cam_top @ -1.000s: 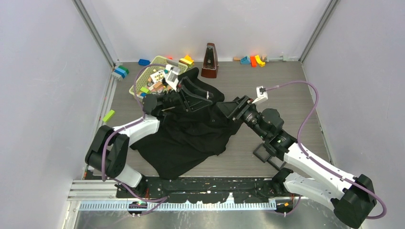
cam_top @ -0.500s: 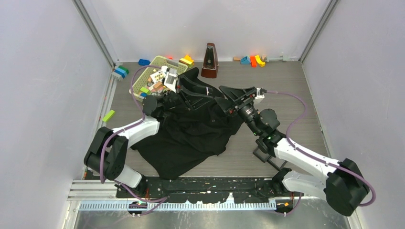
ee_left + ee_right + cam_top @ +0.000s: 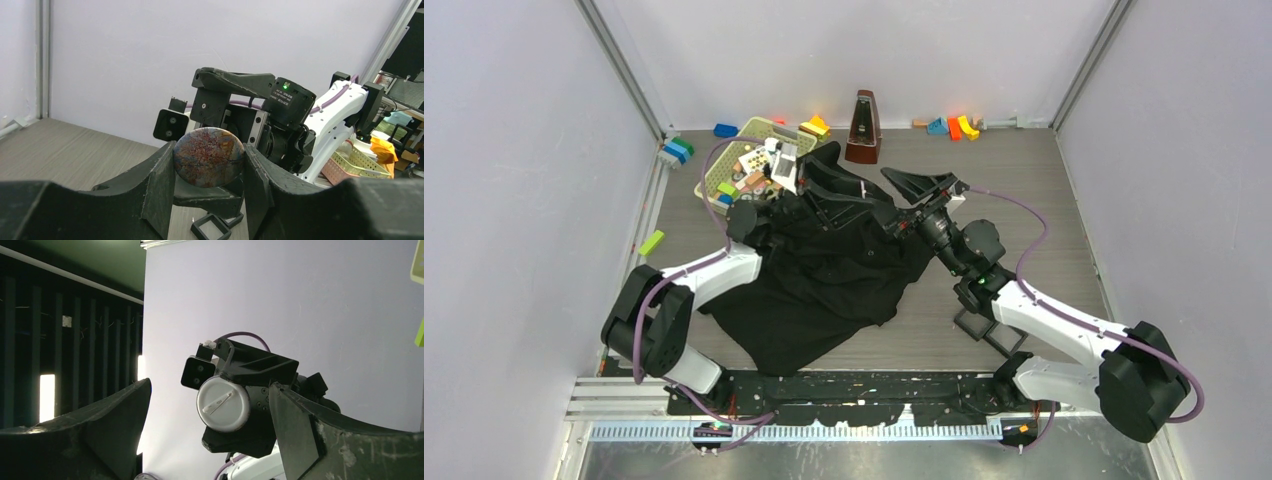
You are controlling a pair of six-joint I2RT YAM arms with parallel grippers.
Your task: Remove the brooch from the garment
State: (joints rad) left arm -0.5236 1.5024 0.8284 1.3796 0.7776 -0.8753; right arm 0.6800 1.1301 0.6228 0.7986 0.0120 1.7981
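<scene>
The brooch (image 3: 208, 156) is being gripped across its rim by the part-closed left gripper (image 3: 209, 150). It is being held clear of the black garment (image 3: 824, 290), toward the table's (image 3: 1044, 210) far edge. The right gripper (image 3: 210, 385) is being held wide apart and empty, facing the brooch's white back. Removal looks done, so a careful handover or set-down is probably being called for.

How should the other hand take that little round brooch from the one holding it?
By its thin rim, on the bare stretches between the fingers of the left hand, which pinches the brooch by two opposite sides. The open right hand faces its flat white back, so it would probably come straight on, turned crosswise to the left fingers.
</scene>
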